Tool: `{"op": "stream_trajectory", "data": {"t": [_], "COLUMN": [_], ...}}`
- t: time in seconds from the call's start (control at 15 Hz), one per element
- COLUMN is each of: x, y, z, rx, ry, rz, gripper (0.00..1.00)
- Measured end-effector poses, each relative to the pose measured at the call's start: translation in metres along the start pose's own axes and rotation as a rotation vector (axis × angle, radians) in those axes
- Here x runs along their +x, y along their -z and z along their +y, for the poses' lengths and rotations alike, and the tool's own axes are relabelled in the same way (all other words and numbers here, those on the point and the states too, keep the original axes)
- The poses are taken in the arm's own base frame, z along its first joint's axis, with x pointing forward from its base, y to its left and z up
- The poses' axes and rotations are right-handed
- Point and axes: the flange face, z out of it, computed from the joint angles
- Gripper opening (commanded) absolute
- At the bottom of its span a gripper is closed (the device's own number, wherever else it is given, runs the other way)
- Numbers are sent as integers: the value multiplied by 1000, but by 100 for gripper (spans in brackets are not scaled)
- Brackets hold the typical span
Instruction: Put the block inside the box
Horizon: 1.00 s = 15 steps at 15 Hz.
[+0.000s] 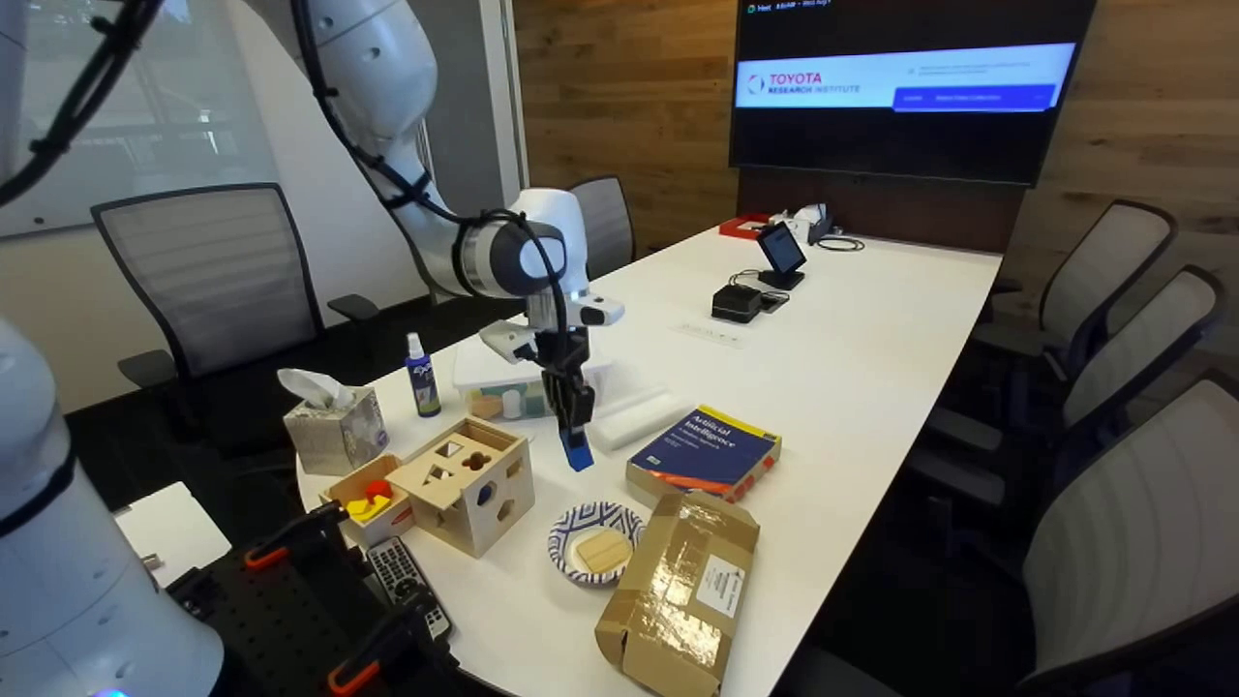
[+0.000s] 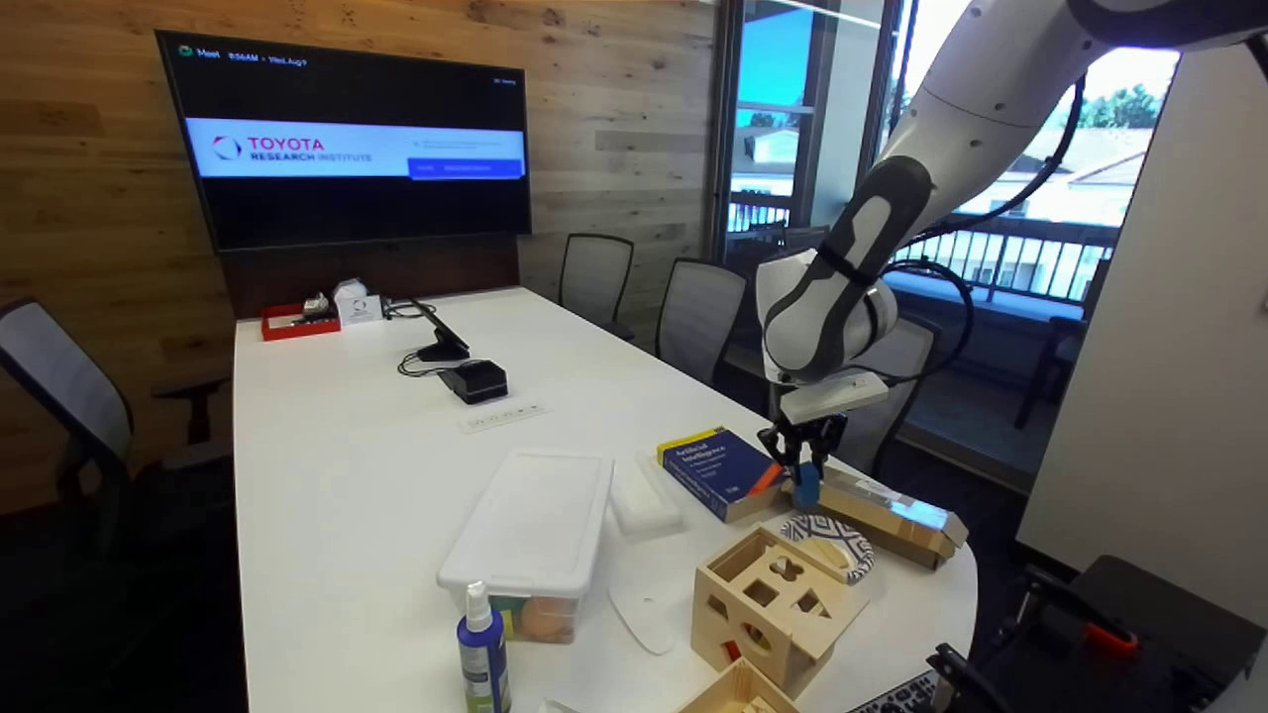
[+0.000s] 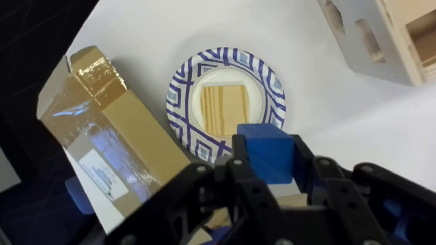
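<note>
Wrist view: claw [image 3: 269,151] pinching the blue block [image 3: 269,161] by two sides; box [image 3: 387,37] between 1 and 2 o'clock of it.
In an exterior view: block looks raised off the worktop [image 1: 852,378], box between 8 and 9 o'clock.
In an exterior view: box between 6 and 7 o'clock, square hole [image 2: 760,592] and open slot [image 2: 743,558] on top.
Judged: carry to the box. Next: travel over it, line up with an opening, lower, let go.

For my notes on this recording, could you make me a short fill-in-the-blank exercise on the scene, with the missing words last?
The end effector holds a block coloured ____.
The box with shaped holes is made of ____.
The book is titled "Artificial ____".
The screen reads "____ Research Institute".
Missing words: blue; wood; Intelligence; Toyota.
</note>
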Motion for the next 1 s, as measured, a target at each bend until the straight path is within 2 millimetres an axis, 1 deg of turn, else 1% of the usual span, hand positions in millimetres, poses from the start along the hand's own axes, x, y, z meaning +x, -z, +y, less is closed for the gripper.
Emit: {"op": "stream_trajectory", "data": {"t": [0.2,0.27,0.4,0.6,1.0], "x": [-15,-21,-36,-61,-110], "y": [41,50,61,62,45], "z": [-25,-31,-44,-59,-86], "rx": [12,26,54,87,138], "ry": [176,234,342,447,492], "rz": [35,43,48,28,-51], "gripper": [9,9,9,9,9]}}
